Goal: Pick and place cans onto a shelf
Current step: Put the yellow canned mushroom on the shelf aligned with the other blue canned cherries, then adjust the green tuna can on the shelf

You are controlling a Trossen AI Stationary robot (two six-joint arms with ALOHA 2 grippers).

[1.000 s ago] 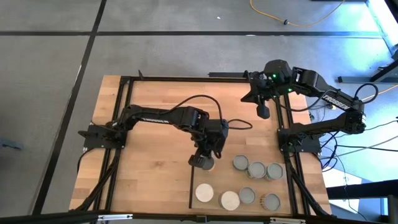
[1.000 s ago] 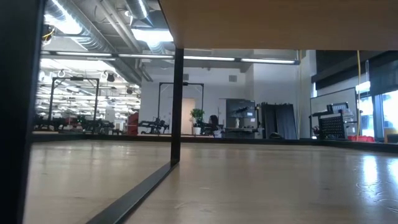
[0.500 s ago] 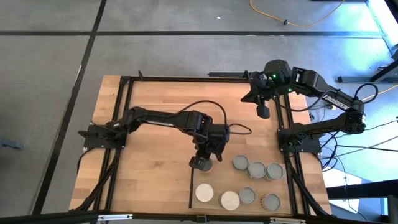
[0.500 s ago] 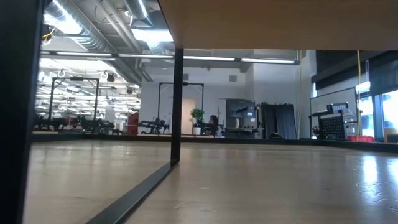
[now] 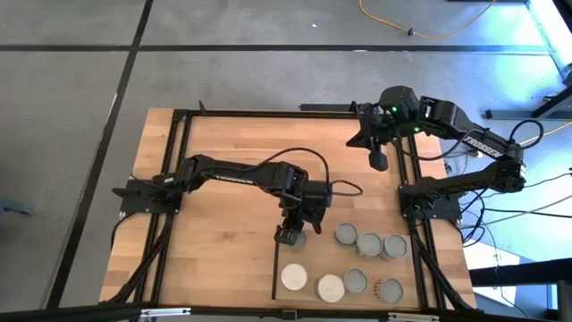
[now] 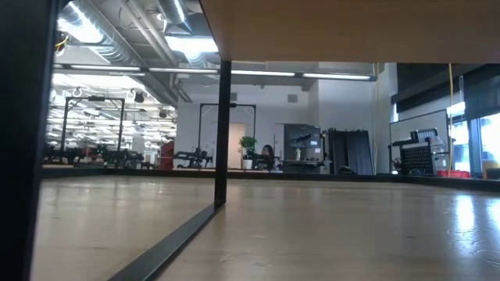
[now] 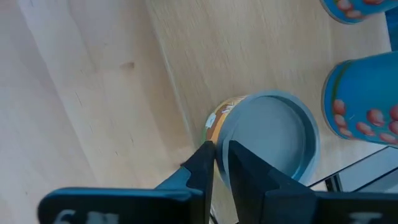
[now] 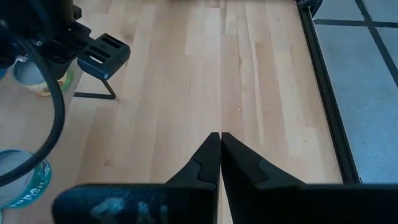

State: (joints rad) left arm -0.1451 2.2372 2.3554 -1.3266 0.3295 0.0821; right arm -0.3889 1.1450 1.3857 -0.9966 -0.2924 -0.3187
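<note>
My left gripper (image 5: 289, 235) points steeply down over a can with a grey top and a yellow-orange label (image 7: 267, 146). That can (image 5: 299, 240) stands upright on the pale shelf (image 5: 313, 261), just inside its dark left edge strip (image 5: 273, 268). The fingers stand a narrow gap apart astride the can's rim. Several more cans stand on the shelf: a row of three (image 5: 368, 243) and several near the front (image 5: 330, 287). My right gripper (image 5: 379, 163) waits shut above the table's far right. My left gripper (image 7: 222, 158) comes from above with one finger (image 7: 202, 168) outside the can's wall and the other (image 7: 249, 177) over its top. The rim (image 7: 219, 140) lies in the narrow gap between them. Whether either finger touches the rim, I cannot tell. The can stands on the shelf.
Blue-labelled cans (image 7: 367, 106) stand close to the right of the can under my left gripper. The table's left and far parts (image 5: 223, 143) are bare planks inside a black frame (image 5: 179, 179). A black cable (image 5: 295, 156) loops over the left arm.
My left gripper has sunk a little over the shelf's left edge, staying over the can, which stands where it was.
</note>
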